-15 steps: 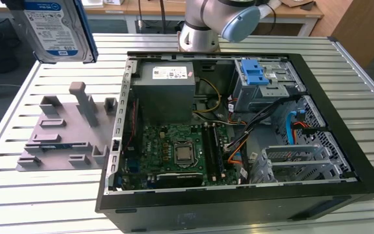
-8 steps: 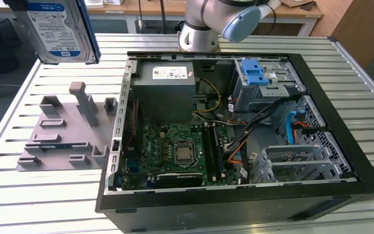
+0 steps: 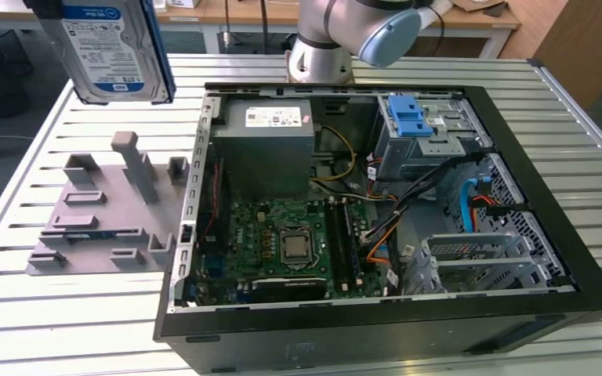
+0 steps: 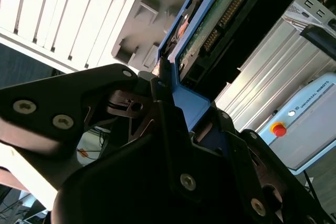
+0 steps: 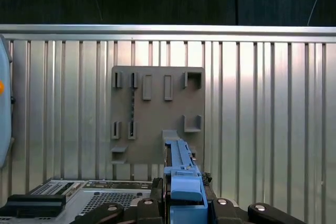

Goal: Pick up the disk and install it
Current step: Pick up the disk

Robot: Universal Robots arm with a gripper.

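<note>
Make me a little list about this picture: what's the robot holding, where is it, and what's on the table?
held thing: disk, blue rail clamped in the jaws
disk's place: up in the air, outside the computer case
on the table: open computer case, with the grey holder block at the exterior view's left of it
installed: not yet

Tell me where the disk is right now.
The disk is up in the air at the exterior view's upper left, clamped in the gripper. It hangs above the grey holder plate, left of the open computer case.
</note>
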